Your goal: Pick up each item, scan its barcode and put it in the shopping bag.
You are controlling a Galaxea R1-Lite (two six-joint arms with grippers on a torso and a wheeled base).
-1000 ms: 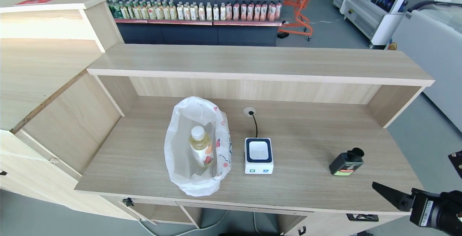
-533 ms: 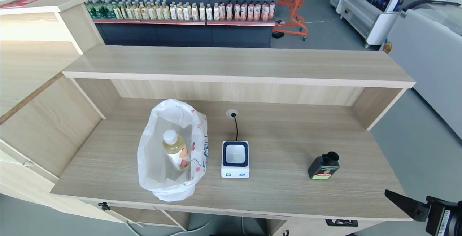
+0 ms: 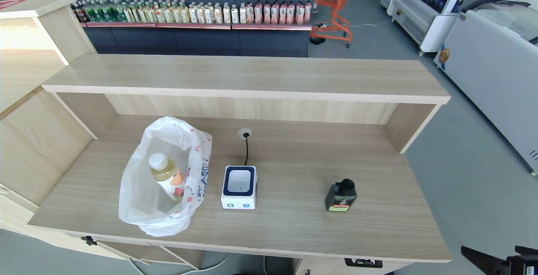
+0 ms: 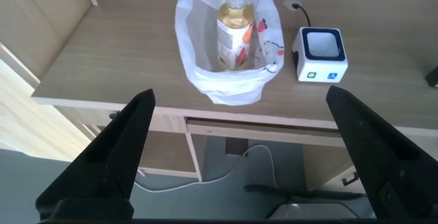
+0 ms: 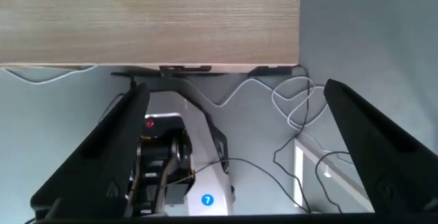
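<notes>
Hands: left hand [image 4: 239, 95] wide open, empty; right hand [image 5: 237, 88] same.

Matt wood-grain counter [image 3: 294, 220]; thin translucent plastic bag [image 3: 138, 199].

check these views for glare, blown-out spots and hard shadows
Head view: a blown-out patch on the side counter, reflections on the freezer lid, only a faint shadow beside the black bottle. Left wrist view: the scanner window shines pale, the left gripper has fingers in dark silhouette. Right wrist view: the right gripper has fingers equally dark.
</notes>
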